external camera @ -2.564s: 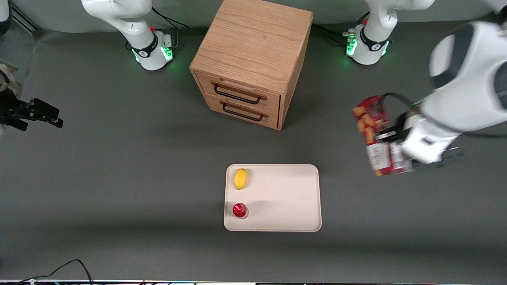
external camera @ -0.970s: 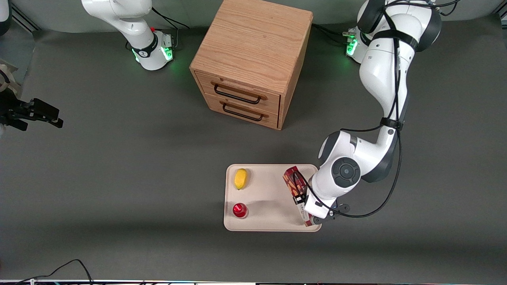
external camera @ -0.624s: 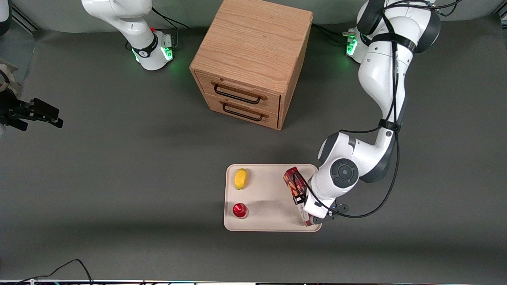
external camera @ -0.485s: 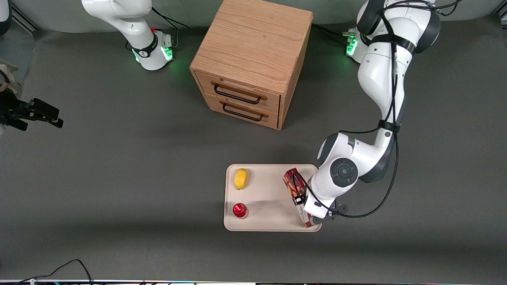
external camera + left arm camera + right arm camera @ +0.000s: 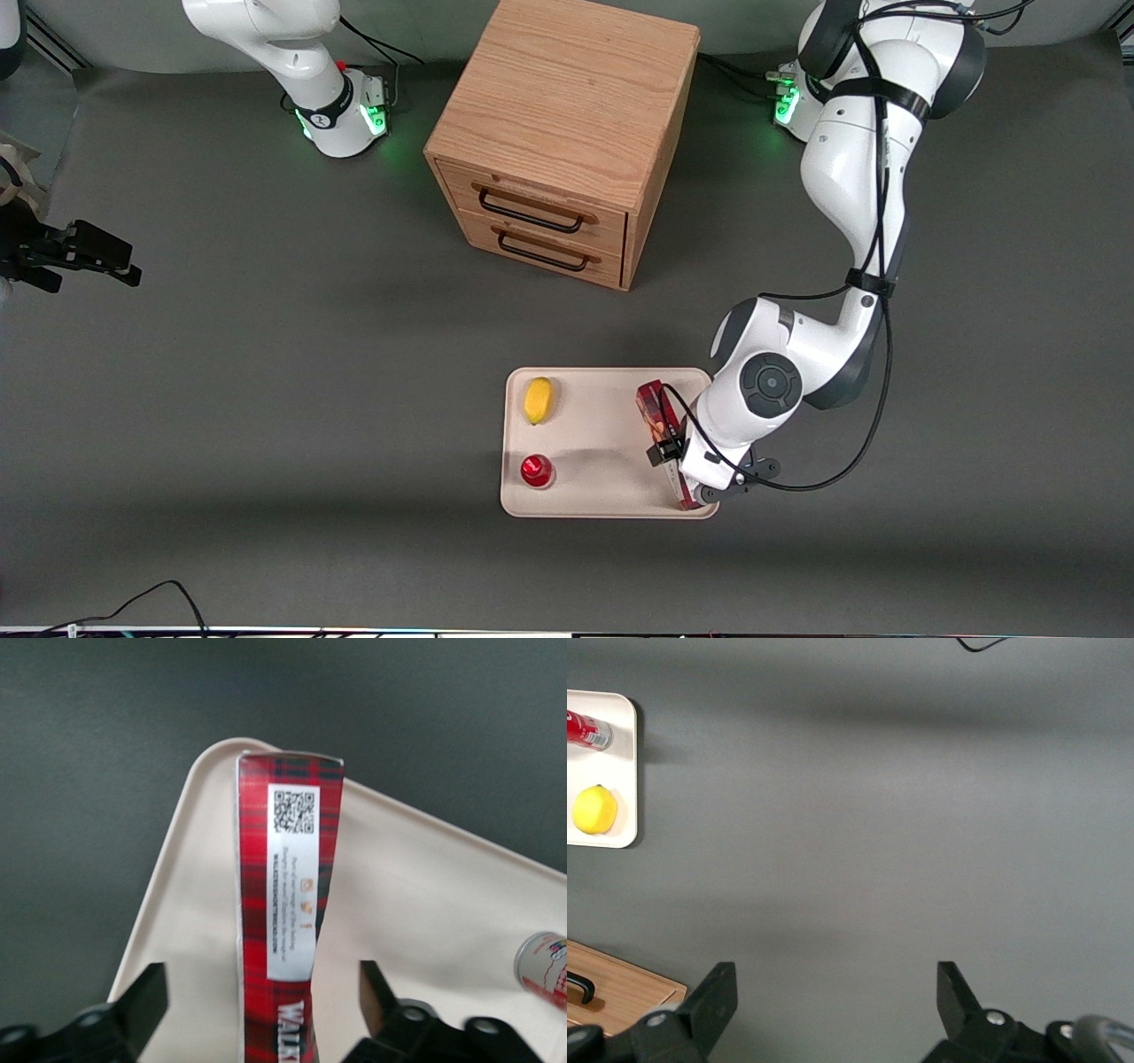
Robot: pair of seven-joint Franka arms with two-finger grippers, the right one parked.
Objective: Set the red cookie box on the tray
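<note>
Cardboard is what the red cookie box [image 5: 657,415] is made of, so I judge it light, stiff along its length, easily dented on its broad faces and a little slick on the print. It stands on one long narrow edge on the tray [image 5: 602,434], in the lower middle of the frame in the front view, at the tray's end toward the working arm. One short end points at the tray's rim farther from the camera, the other reaches nearly to the nearer rim.

The gripper [image 5: 263,1014] straddles the box about halfway along. Its fingers [image 5: 142,1005] are spread wide, with a clear gap to each broad face, so nothing is clamped. Balanced on edge like this, the box looks tippy and a brush from a finger could topple it. If it had to be taken again, the best hold would be across the two broad faces near mid-length, with modest squeeze.

A lemon [image 5: 538,400] and a small red can [image 5: 536,470] sit at the tray's other end, well apart from the box. A wooden drawer cabinet [image 5: 567,124] stands on the desk [image 5: 266,399] in the upper middle of the frame
</note>
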